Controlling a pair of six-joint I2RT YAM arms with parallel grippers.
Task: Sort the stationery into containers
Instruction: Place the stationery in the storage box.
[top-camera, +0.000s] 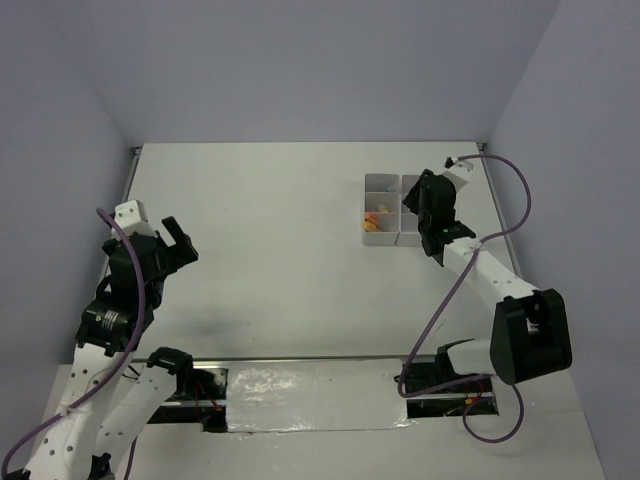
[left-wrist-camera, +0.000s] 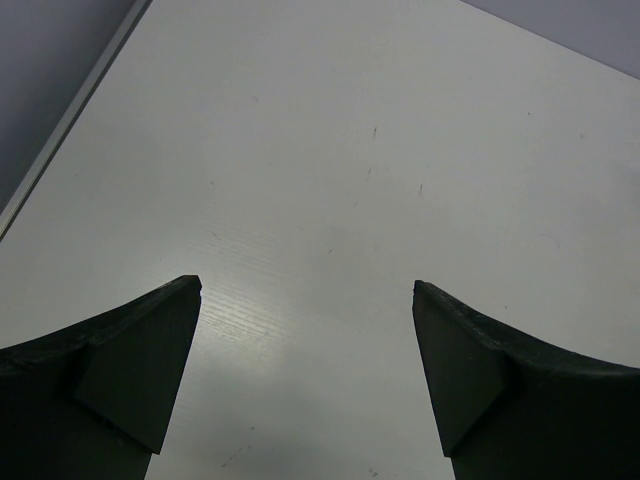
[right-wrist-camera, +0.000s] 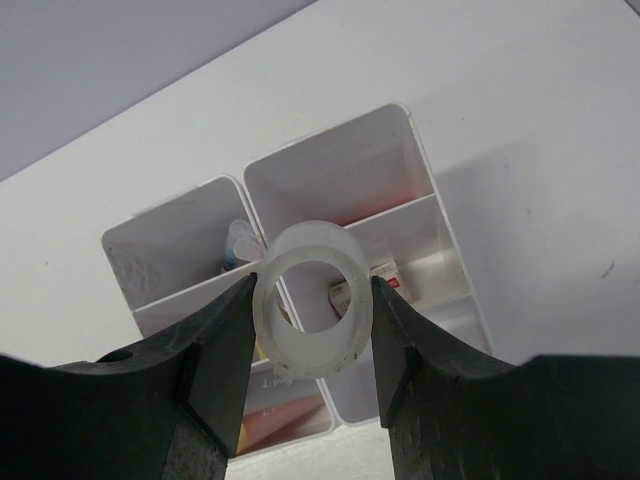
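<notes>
The white compartment block (top-camera: 382, 184) stands at the far right of the table; it also shows in the right wrist view (right-wrist-camera: 340, 165). My right gripper (top-camera: 428, 215) hovers over it, shut on a clear ring (right-wrist-camera: 312, 300) held upright between its fingers. Below the ring I see a small white eraser with a red mark (right-wrist-camera: 385, 277), a blue-capped piece (right-wrist-camera: 238, 245) and orange items (right-wrist-camera: 290, 425) in compartments. Orange and yellow pieces (top-camera: 372, 221) show in a left compartment in the top view. My left gripper (top-camera: 178, 240) is open and empty over bare table at the left, seen also in the left wrist view (left-wrist-camera: 306, 300).
The table's left rim (left-wrist-camera: 70, 115) runs close to my left gripper. Purple cables (top-camera: 520, 200) loop beside the right arm. A walled enclosure surrounds the white table (top-camera: 270, 260).
</notes>
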